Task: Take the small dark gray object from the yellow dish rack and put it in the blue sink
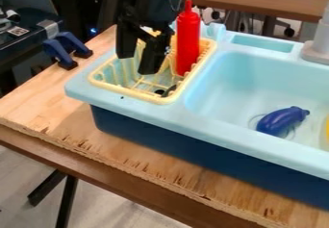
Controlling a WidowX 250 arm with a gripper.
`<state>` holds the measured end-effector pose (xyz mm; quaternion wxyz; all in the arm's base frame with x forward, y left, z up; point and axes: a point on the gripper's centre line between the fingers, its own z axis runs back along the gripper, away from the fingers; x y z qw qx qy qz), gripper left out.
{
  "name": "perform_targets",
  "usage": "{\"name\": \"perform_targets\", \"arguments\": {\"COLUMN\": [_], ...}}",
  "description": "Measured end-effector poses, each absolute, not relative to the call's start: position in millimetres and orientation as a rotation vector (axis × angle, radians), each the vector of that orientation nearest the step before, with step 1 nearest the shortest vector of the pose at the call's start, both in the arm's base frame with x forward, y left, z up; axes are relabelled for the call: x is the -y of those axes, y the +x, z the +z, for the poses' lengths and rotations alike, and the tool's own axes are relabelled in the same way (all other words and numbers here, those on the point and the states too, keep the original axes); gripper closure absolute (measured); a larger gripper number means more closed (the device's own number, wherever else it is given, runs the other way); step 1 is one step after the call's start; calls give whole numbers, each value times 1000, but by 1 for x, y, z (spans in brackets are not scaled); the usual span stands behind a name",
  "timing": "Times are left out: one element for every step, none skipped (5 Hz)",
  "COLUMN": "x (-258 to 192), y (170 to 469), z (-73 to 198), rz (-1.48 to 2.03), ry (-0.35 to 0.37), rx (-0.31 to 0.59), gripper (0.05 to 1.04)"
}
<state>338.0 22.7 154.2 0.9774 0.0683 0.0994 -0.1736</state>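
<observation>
Tool spread wide | over yellow rack | red bottle just beside | purple eggplant in sink

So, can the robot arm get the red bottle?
Probably yes. The open claw hangs right by the red bottle, which stands tall in the yellow rack, with nothing seen blocking its top.

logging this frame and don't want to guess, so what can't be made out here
All in the camera view:
- Far side of the yellow wire rack: partly hidden behind the black two-finger gripper.
- Small dark curved item in the rack: too small to identify.
- Yellow object in the light blue plastic sink: cut off by the right edge, full shape unclear.
</observation>
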Motion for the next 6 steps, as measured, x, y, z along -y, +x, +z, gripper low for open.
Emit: {"name": "perform_targets", "arguments": {"x": [-17, -12, -8, -7, -9, -9], "y": [337, 335, 338, 344, 348, 349], "z": [132, 122, 123, 122, 122, 120], "rz": [-359, -303, -241, -191, -131, -105], "ry": [144, 122, 96, 63, 36, 11], "rx": [-181, -103, -25, 44, 91, 99], "gripper": [82, 82, 82, 82, 82, 83]}}
